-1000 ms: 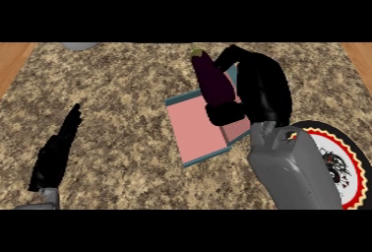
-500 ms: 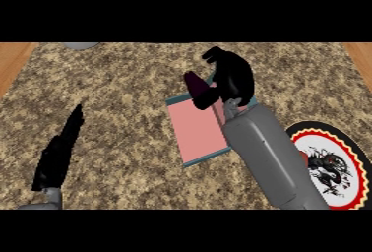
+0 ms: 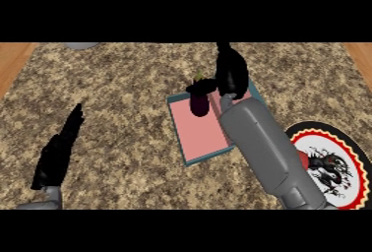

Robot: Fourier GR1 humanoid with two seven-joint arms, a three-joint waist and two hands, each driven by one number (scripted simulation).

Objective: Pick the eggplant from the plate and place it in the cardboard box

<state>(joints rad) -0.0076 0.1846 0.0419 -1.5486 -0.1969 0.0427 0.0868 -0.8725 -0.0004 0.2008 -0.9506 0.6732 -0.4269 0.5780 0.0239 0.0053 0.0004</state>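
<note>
The dark purple eggplant lies on the pink floor of the shallow box, at its far end, with its green stem pointing away from me. My right hand is over the box's far right corner. Its fingers stretch straight away from me, and its thumb crosses the eggplant's upper part. The round plate, red-rimmed with a black figure, sits at the right with something red on it; my right forearm covers its left side. My left hand rests open at the lower left.
The box has a teal rim and lies flat on the speckled stone counter. A grey object shows at the far edge, top left. Wooden strips run along the left and right sides.
My right hand brought the eggplant down from upright above the box onto the box's far end, and its fingers have straightened out. The left hand has stayed still.
</note>
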